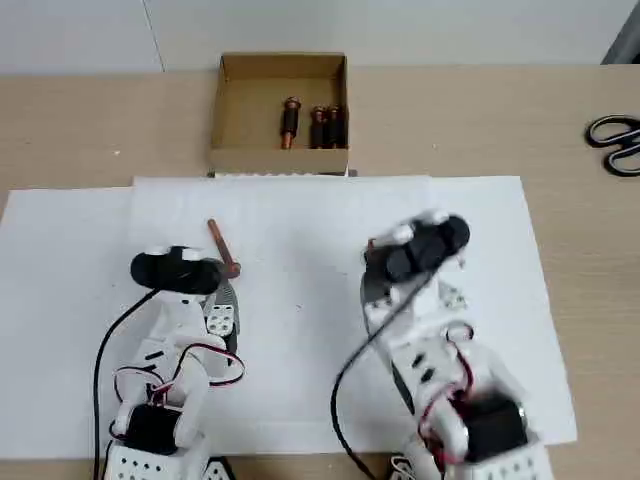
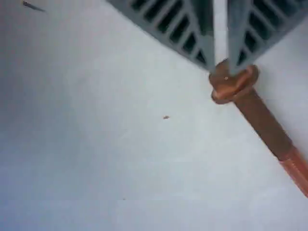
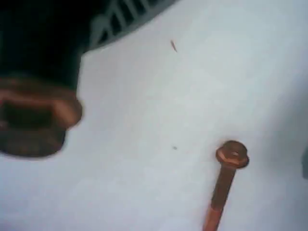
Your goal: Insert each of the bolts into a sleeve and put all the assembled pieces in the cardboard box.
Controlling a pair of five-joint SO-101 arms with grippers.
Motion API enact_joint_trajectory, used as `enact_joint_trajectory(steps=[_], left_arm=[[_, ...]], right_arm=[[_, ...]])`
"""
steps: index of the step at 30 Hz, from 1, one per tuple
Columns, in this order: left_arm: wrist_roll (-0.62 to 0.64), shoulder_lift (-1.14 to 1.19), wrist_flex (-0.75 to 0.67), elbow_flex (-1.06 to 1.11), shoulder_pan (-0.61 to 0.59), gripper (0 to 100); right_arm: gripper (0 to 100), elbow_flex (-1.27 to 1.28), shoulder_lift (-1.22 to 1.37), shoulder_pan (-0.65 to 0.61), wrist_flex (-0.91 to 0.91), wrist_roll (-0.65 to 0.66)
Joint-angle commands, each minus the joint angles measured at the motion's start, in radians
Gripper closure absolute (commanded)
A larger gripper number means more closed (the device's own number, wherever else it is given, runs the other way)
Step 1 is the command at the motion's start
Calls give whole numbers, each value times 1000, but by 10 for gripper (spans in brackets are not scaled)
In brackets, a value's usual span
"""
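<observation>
A copper bolt (image 1: 222,247) lies slanted on the white paper (image 1: 480,220), its head toward the left arm. My left gripper (image 2: 222,65) has its fingertips drawn together onto the head of the bolt (image 2: 264,125), which still rests on the sheet. In the high view the left gripper (image 1: 230,285) sits just in front of that head. My right gripper (image 1: 375,270) holds a black sleeve (image 3: 33,115) with a copper-coloured end, raised over the paper. The bolt (image 3: 224,185) shows farther off in the right wrist view. The cardboard box (image 1: 280,160) stands at the back centre with assembled pieces (image 1: 315,125) inside.
Black scissors (image 1: 615,140) lie on the wooden table at the far right. The white paper covers the work area in front of the box, and both arm bases stand at its near edge.
</observation>
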Motion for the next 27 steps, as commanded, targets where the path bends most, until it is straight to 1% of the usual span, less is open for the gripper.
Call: enact_joint_trajectory(steps=[1,5,13,18,21,27], left_arm=[[8,-9,5,-4,-5,994],[3,-9,5,-4,-5,994],[2,-9,6,-4,2,994],[2,-9,6,-4,2,994],[2,-9,6,-4,2,994],[2,-9,6,-4,2,994]], right_arm=[[996,-270,305,15,-84,-21],[996,-535,633,13,-163,-18],[995,-1109,1228,10,-171,-15],[995,-1485,1587,8,-176,29],[995,-1697,1785,8,-208,34],[995,-2058,2112,-7,-208,34]])
